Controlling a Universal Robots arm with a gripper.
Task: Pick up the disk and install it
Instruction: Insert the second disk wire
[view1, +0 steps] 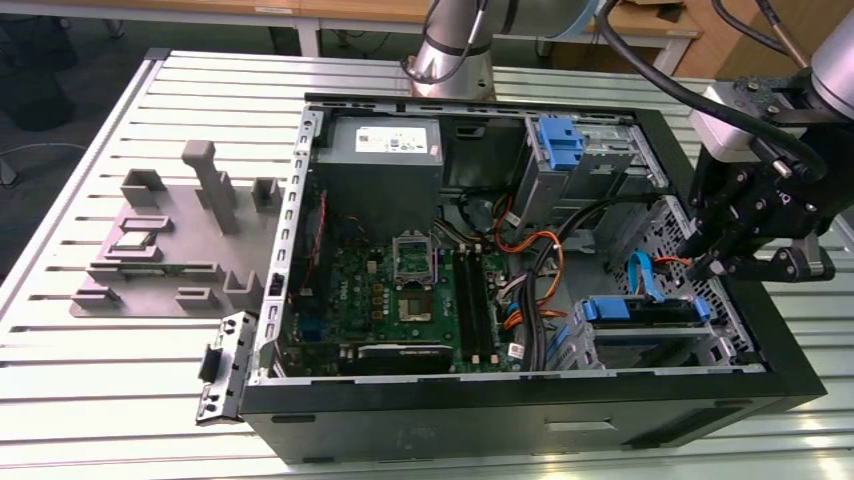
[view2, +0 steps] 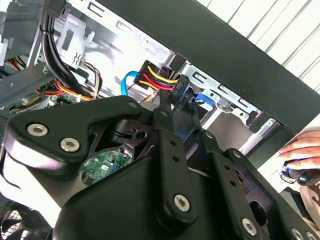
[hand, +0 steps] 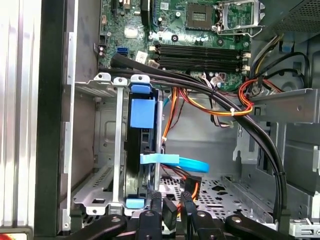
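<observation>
Gripper (view1: 710, 262) clamped on a black cable connector (view2: 176, 95) with coloured wires, just beside the disk (hand: 141, 150) seated on edge in the case's drive cage (hand: 107, 165), motherboard (hand: 200, 30) beyond.

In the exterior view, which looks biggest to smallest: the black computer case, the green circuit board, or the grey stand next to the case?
1. Computer case, clearly the largest.
2. Green circuit board and grey stand: they look alike in size, so I would not rank them.
</observation>
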